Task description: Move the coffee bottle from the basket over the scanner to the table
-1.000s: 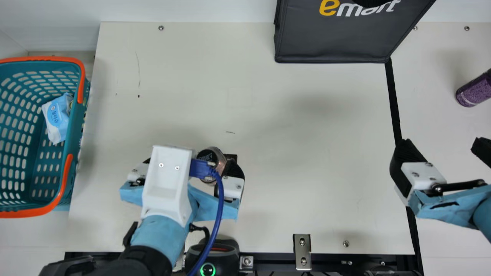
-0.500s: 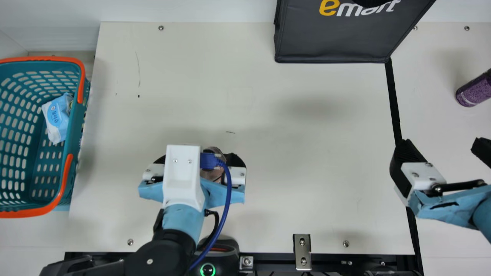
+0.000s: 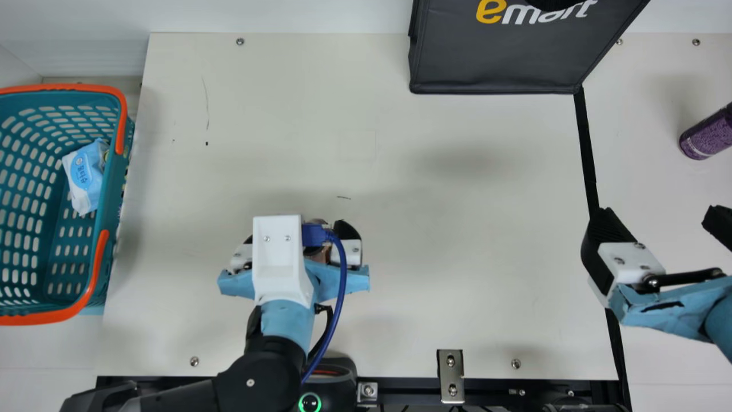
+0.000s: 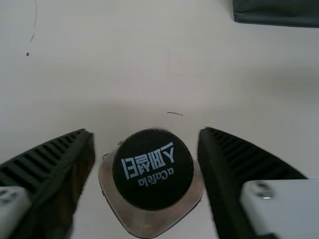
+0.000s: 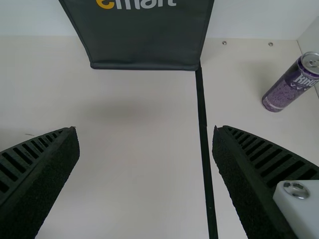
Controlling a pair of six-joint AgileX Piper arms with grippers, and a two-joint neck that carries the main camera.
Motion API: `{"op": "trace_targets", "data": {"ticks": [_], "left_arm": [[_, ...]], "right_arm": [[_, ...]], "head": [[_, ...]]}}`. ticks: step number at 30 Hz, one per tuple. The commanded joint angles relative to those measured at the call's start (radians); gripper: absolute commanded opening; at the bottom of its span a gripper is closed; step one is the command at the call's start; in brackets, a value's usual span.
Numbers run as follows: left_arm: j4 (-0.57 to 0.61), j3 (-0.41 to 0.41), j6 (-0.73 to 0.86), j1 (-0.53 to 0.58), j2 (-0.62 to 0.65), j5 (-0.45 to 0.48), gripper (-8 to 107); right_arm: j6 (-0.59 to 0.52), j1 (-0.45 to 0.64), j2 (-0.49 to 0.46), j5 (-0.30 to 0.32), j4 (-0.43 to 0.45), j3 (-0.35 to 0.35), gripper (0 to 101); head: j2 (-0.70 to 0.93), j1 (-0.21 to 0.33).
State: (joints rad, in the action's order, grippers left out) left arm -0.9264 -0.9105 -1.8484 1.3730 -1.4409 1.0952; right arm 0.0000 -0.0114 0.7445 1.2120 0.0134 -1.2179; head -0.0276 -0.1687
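Observation:
In the main view my left gripper [image 3: 298,231] is over the table [image 3: 434,274], left of centre at the front. Its two fingers stand around the coffee bottle [image 3: 320,252], whose copper body is partly covered by the wrist's white mount. From the left wrist, the left gripper [image 4: 145,130] looks open: the upright bottle's black cap [image 4: 152,169] is between the fingers, close to one, with a small gap at the other. The black scanner [image 3: 336,375] stands at the front edge. My right gripper [image 3: 661,213] hangs open at the right; the right gripper [image 5: 145,130] has nothing between its fingers.
A teal basket [image 3: 107,197] with orange handles, holding a blue-white pack [image 3: 84,174], stands at the left. At the back is a dark bag [image 3: 492,68]; a purple can [image 3: 706,136] is at the far right. A metal bracket [image 3: 450,376] sits at the front edge.
My left gripper has shifted right and turned straighter to the table's front edge, and its fingers stand somewhat closer together around the bottle. My right arm has stayed still.

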Motion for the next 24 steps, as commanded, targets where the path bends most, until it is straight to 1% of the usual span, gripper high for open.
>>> {"op": "trace_targets", "data": {"ticks": [1, 7, 8, 14, 18, 21, 24], "left_arm": [[-0.003, 0.0, -0.01, 0.003, 0.001, 0.004, 37], [-0.02, -0.009, -0.016, 0.022, 0.024, 0.023, -4], [-0.022, -0.012, -0.011, 0.027, 0.03, 0.028, -8], [-0.037, -0.033, 0.056, 0.066, 0.071, 0.06, -8], [-0.046, -0.039, 0.121, 0.092, 0.107, 0.064, -8], [-0.046, -0.032, 0.18, 0.097, 0.14, 0.041, -8], [-0.039, -0.013, 0.253, 0.087, 0.181, -0.006, -8]], "right_arm": [[0.0, 0.0, 0.0, 0.0, 0.0, 0.0, 95], [0.0, 0.0, 0.0, 0.0, 0.0, 0.0, 95], [0.0, 0.0, 0.0, 0.0, 0.0, 0.0, 95], [0.0, 0.0, 0.0, 0.0, 0.0, 0.0, 95], [0.0, 0.0, 0.0, 0.0, 0.0, 0.0, 95], [0.0, 0.0, 0.0, 0.0, 0.0, 0.0, 95], [0.0, 0.0, 0.0, 0.0, 0.0, 0.0, 95]], "head": [[0.0, 0.03], [0.0, 0.03], [0.0, 0.03], [0.0, 0.03], [0.0, 0.03], [0.0, 0.03], [0.0, 0.03]]}}
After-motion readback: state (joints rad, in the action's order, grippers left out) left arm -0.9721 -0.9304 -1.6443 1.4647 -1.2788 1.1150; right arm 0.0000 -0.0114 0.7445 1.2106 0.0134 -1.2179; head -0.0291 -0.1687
